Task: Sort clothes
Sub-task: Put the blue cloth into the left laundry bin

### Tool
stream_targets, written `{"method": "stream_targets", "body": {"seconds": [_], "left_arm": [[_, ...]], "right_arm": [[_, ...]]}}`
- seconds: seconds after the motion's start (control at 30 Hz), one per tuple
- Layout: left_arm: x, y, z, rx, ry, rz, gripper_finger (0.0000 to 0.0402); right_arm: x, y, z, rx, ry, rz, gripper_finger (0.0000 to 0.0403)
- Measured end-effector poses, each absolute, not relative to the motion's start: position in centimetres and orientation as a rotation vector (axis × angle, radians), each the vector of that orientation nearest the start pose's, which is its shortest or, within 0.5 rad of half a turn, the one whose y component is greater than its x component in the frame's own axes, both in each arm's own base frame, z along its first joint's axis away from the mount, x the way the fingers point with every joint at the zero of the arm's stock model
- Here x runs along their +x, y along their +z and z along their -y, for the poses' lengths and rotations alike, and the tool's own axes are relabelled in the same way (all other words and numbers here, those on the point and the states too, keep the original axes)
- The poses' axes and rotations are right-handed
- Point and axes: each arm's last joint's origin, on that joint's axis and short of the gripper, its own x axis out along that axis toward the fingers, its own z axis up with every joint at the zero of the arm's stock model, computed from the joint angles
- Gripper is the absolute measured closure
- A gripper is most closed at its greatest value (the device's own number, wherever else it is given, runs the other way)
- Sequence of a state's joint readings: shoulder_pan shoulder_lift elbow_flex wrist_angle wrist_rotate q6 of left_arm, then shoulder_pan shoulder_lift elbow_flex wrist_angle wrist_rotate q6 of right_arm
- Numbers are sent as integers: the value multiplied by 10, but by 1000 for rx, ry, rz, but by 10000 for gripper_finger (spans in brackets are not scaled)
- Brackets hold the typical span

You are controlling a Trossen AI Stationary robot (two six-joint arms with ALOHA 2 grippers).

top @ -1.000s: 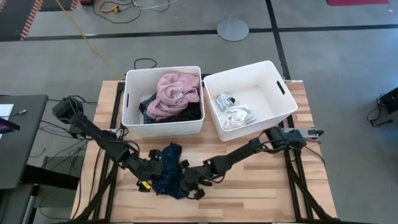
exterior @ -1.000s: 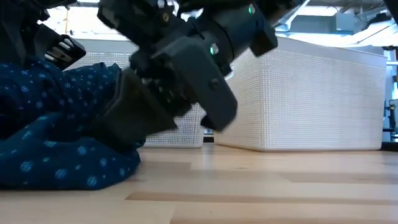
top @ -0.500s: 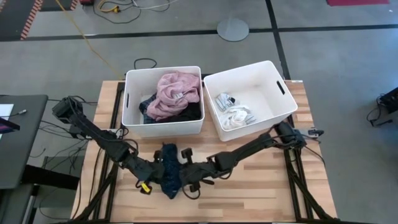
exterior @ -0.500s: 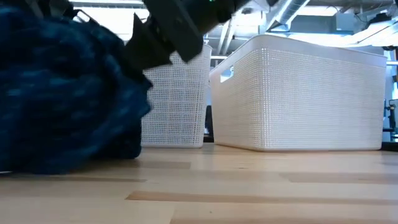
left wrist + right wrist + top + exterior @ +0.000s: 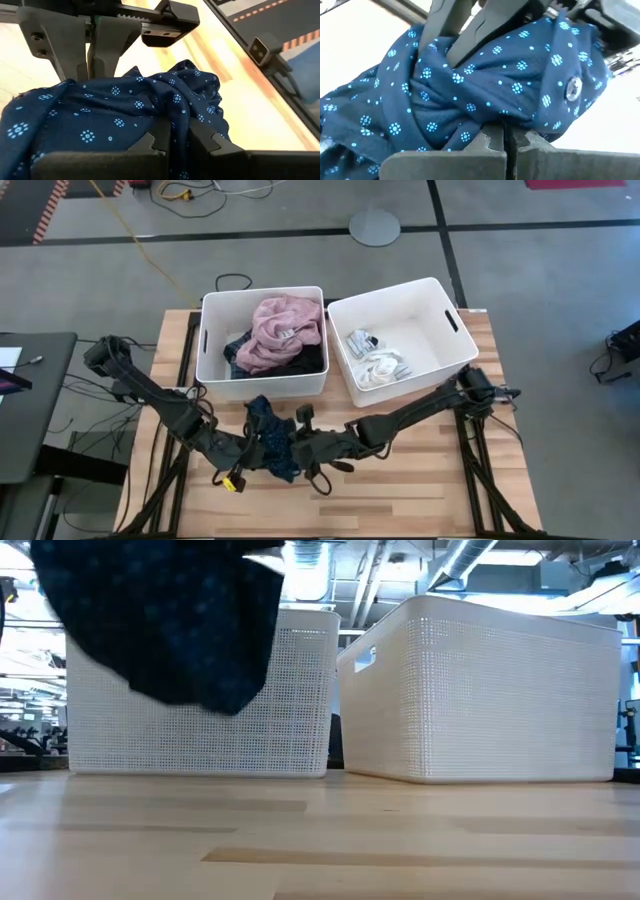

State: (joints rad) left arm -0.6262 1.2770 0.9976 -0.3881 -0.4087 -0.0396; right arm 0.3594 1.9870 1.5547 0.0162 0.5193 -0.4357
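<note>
The dark navy patterned garment (image 5: 270,442) hangs bunched above the wooden table (image 5: 420,490), in front of the left bin (image 5: 262,385). The left gripper (image 5: 172,142) and right gripper (image 5: 506,137) both pinch its dotted folds, fingers nearly closed.

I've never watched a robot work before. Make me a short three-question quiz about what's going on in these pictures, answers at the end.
1. True or false: the navy garment lies flat on the table.
2. Which bin holds the pink garment? A) left bin B) right bin
3. Fill in: the small white and grey things in the right bin are ____.

Key
1. False. In the low view it hangs clear of the wood; the wrist views show it held by the left gripper and the right gripper together.
2. A
3. socks
</note>
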Motion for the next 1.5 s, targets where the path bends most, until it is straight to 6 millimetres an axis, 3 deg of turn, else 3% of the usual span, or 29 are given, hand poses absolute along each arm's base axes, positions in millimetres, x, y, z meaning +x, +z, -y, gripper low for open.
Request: {"method": "stream_targets", "body": {"seconds": [0.37, 0.8, 1.5], "left_arm": [[228, 347, 133, 459, -65, -564, 379], [231, 389, 98, 564, 96, -595, 379], [237, 408, 25, 649, 319, -746, 379]], "right_arm": [[416, 323, -119, -651, -175, -285, 403], [396, 381, -60, -648, -281, -163, 403], [398, 423, 22, -596, -322, -21, 403]]}}
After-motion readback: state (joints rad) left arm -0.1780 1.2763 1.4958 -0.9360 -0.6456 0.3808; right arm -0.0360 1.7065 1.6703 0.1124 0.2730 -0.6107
